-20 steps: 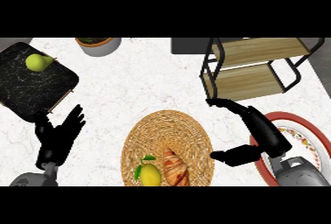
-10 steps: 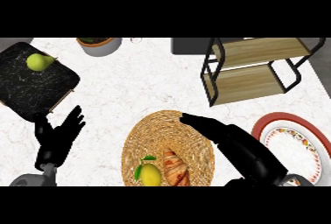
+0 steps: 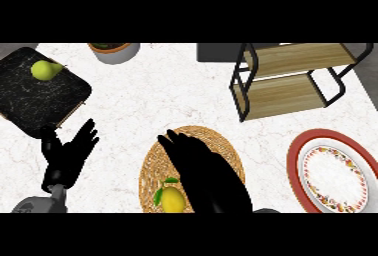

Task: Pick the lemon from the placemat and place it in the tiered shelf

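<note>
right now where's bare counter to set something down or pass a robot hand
Bare marble runs between the black slab and the tiered shelf, below the pot. A narrower strip lies between the placemat and the plate. It is crowded over the placemat: the right robot hand covers it beside the lemon. The left robot hand rests lower left.

White marbled tabletop (image 3: 170, 95) and the things set on it.
A round woven placemat (image 3: 151, 167) lies at six o'clock, a dark slab (image 3: 37, 102) at ten, a pot (image 3: 114, 51) at eleven, a wooden tiered shelf (image 3: 291, 80) at one, a red-rimmed plate (image 3: 332, 172) at four.
</note>
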Motion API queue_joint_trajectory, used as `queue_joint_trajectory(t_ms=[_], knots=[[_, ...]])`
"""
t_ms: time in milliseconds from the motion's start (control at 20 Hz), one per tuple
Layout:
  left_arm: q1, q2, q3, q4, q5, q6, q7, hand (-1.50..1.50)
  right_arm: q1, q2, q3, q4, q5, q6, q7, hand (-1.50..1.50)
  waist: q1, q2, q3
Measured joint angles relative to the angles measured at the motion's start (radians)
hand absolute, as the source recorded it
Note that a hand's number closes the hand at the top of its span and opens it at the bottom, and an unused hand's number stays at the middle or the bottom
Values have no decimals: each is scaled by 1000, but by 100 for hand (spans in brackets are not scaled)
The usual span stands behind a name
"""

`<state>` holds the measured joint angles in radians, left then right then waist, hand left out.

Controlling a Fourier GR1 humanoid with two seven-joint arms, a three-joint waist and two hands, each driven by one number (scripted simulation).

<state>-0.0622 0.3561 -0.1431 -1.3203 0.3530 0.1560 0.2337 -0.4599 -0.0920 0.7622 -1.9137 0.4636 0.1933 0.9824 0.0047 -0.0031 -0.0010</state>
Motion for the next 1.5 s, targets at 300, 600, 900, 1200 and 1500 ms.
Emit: queue_joint_trajectory(t_ms=[300, 600, 900, 1200, 1500], knots=[[3, -8, 10, -15, -11, -2, 14, 0, -61, 62, 87, 121, 43, -33, 72, -150, 3, 1, 0], [16, -11, 27, -11, -20, -27, 1, 0, -90, 76, 145, 210, 46, -42, 93, -150, 4, 2, 0], [12, -31, 34, -10, -36, -25, 6, 0, -72, 78, 200, 268, 101, -70, 113, -150, 1, 2, 1], [-4, -48, 43, 1, -58, -25, 10, 0, -56, 77, 253, 285, 146, -97, 133, -150, 1, 1, 1], [23, -51, 53, -24, -69, -39, 20, 0, -46, 80, 271, 359, 174, -133, 116, -150, 3, 2, 1]])
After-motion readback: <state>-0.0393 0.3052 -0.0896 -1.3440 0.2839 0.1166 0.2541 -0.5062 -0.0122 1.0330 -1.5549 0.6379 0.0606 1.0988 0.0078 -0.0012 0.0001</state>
